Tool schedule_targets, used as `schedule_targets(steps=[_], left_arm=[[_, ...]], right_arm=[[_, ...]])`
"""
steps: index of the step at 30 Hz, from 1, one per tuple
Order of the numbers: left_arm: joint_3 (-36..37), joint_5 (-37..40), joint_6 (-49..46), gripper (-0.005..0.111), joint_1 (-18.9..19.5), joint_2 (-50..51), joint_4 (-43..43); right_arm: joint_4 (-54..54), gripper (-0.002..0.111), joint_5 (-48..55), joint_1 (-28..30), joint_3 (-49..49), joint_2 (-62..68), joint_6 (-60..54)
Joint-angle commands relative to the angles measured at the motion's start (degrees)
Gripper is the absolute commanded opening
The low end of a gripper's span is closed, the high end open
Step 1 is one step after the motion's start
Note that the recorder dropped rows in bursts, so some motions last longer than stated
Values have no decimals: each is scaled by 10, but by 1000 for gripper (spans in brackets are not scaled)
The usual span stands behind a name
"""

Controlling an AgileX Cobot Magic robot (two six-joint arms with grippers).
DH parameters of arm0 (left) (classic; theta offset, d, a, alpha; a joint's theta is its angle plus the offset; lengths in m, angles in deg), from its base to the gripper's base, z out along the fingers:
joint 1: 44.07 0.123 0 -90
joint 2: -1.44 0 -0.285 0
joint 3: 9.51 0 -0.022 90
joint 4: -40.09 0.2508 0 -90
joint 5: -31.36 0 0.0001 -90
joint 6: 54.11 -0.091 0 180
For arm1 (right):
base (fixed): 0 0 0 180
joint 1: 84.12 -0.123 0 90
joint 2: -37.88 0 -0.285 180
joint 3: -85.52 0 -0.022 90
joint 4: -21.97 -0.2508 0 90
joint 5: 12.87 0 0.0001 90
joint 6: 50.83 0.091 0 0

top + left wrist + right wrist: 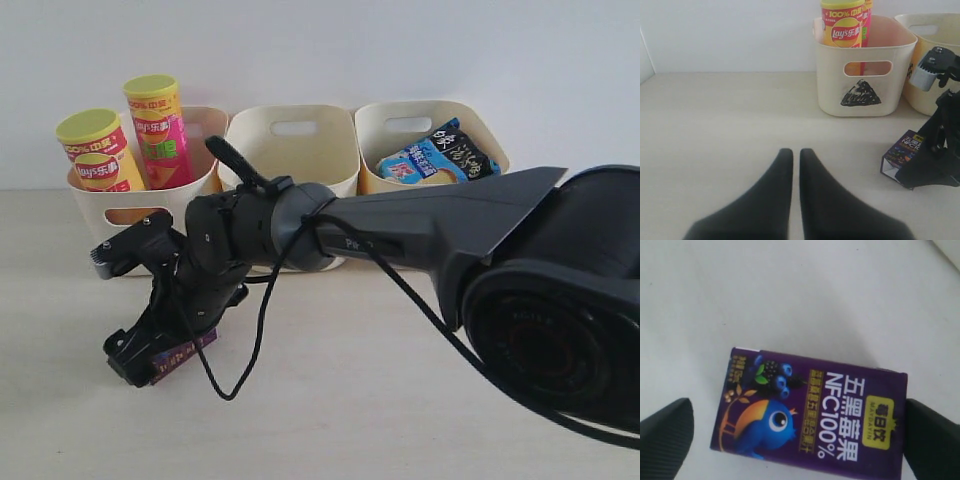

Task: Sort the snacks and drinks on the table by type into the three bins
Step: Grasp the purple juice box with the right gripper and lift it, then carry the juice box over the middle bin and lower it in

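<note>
Cream plastic is what all three bins are made of, and the bin marked with a triangle (830, 90) is taken as the reference. Inside it the pink can (160, 125) and the orange-yellow can (95, 155) are stood upright, so the cans may be judged as sorted. In the end bin (400, 125), the one farthest from the triangle bin, a blue noodle bag (435, 160) is seen lying tilted. Whether the orange bag is under it cannot be told. Nothing can be made out inside the middle bin (290, 150), next to the triangle bin, though its floor is hidden.

On the table in front of the triangle bin, a little towards the middle bin, the dark purple carton (810, 415) is lying flat. The right gripper (797, 440) is lowered over it with its jaws apart, one finger on either side. One finger looks close against the carton's end while the other is clear of it, so no clamp is judged to be made yet. The left gripper (796, 160) is held raised over the table, well out from the triangle bin, with its fingers drawn together on nothing.

By this reading the drinks are what is left. This carton is to be grasped and binned, and the white and blue-purple carton is not to be found in any view.
</note>
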Motion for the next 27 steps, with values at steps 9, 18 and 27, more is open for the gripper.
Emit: schedule_targets(steps=[9, 18, 27], left_arm=[[2, 0, -2, 4, -1, -2, -2], [2, 0, -2, 4, -1, -2, -2], [2, 0, -2, 4, -1, -2, -2]], right_arm=[[-1, 41, -3, 0, 4, 12, 10], [76, 3, 57, 1, 4, -111, 15], [93, 3, 76, 62, 4, -185, 27]])
